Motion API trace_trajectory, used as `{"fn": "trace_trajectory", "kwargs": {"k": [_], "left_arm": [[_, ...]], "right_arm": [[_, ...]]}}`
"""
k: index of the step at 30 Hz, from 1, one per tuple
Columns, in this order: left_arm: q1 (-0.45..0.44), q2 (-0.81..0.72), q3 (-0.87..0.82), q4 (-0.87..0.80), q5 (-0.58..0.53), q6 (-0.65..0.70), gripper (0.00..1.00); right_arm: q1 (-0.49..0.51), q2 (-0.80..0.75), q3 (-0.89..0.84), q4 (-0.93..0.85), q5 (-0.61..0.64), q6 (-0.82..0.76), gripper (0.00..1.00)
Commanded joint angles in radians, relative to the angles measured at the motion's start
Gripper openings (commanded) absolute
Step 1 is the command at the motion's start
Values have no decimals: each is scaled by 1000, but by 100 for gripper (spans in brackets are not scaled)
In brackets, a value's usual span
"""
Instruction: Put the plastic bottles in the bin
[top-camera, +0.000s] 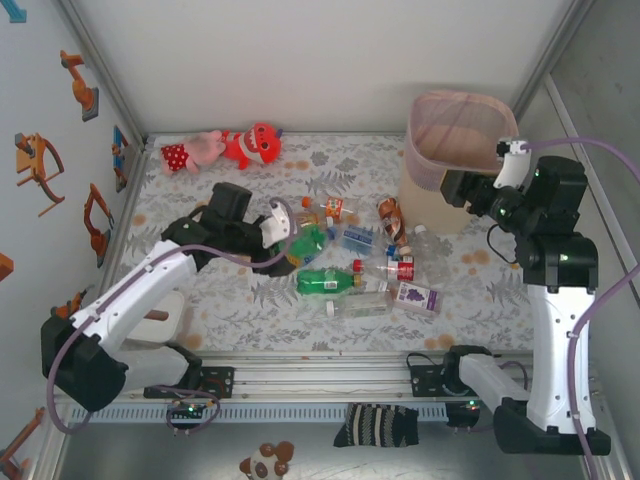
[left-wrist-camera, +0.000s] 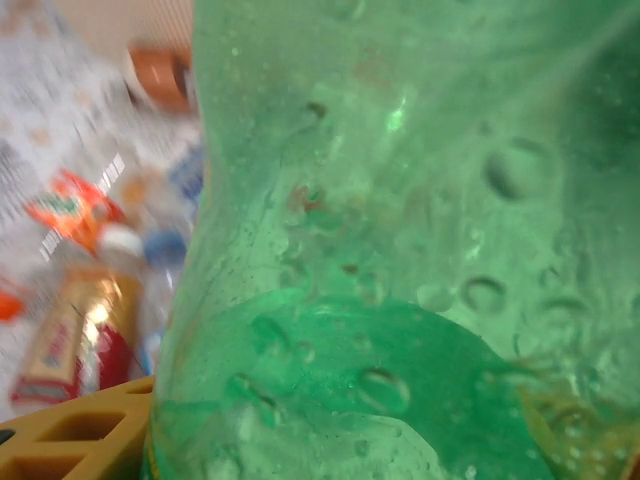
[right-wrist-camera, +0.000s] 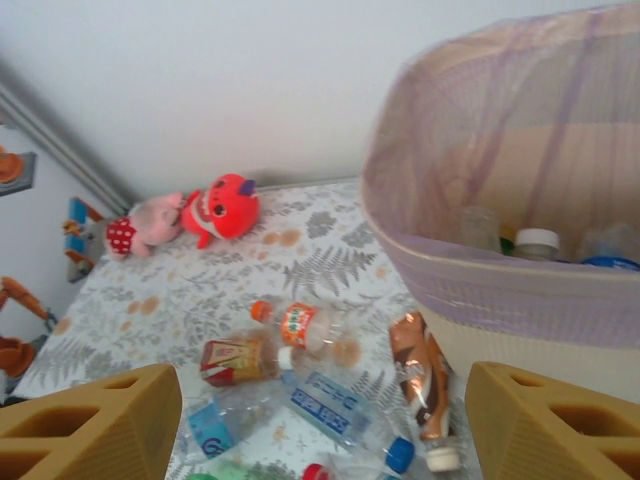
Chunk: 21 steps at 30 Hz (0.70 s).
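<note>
Left gripper (top-camera: 288, 238) at a green bottle (left-wrist-camera: 400, 250); right gripper (right-wrist-camera: 322, 410) spread wide beside the bin (right-wrist-camera: 480, 290).

In the left wrist view, one yellow finger (left-wrist-camera: 70, 435) at the lower left lies against the green bottle. The bottle covers the rest of the frame, and the grip is closed on it. The right gripper's fingers sit far apart in the lower corners of its wrist view, with nothing between them. Seen from above, the other plastic bottles (top-camera: 365, 265) lie scattered at mid-frame on the leaf-patterned table (top-camera: 480, 300), just right of the left gripper. The bin stands at the upper right of that view, with a few more bottles inside it. Two plush toys (top-camera: 225, 148) lie at the upper left.
</note>
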Motion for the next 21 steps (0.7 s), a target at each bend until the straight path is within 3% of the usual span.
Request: {"fn": "trace_trajectory", "kwargs": {"k": [1,6,11,14,21], "left_arm": [[20,12,92,69,202,-50,45],[44,66,159,158,303,-123,42],[101,73,80,395,441,-320,41],[118,68,91,414,462,-411,40],[130,3,59,414,424,-422,41]], "right_arm": [[53,-21,-36,124,-55,31,73],[181,-44,-106,268,-74,28,72],[324,-35,-160,406,-78,-5,72],[409,-7,-167,454,-70,-57,72],[607,91,-152,580,-46,-186,73]]}}
